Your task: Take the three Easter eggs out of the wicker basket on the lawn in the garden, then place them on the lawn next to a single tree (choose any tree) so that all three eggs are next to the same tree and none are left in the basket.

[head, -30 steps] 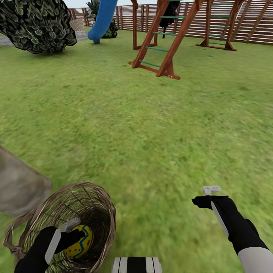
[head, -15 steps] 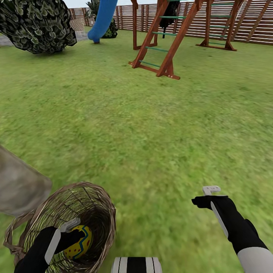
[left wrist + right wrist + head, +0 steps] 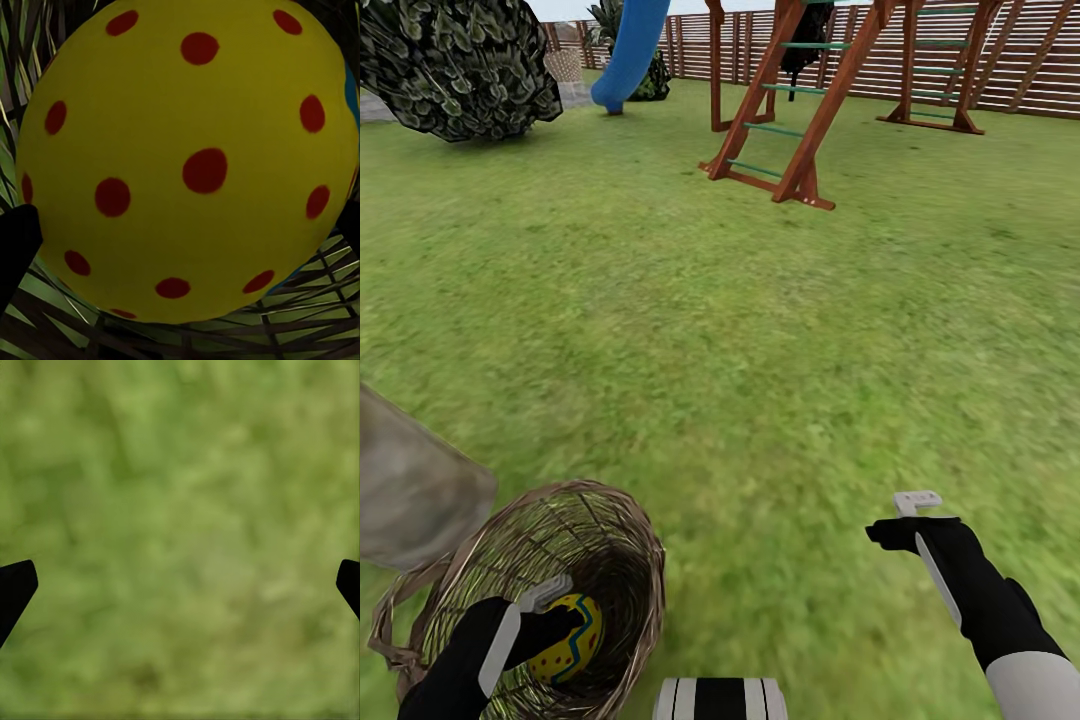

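left gripper (image 3: 555,612) reaching down into the wicker basket (image 3: 615,540), fingers spread around a yellow egg (image 3: 187,161), grip uncertain, right gripper (image 3: 900,520) wide open, empty, hovering over the lawn (image 3: 760,350)

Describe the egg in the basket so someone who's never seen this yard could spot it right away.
On the lawn, near the robot, lies a brown wicker basket. The left gripper reaches into it at the egg: yellow with red dots and a blue zigzag, the one bright thing among the twigs.

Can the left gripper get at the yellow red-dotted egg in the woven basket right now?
Probably yes: the left gripper is inside the brown wicker basket, fingertips flanking the yellow red-dotted egg, nothing between.
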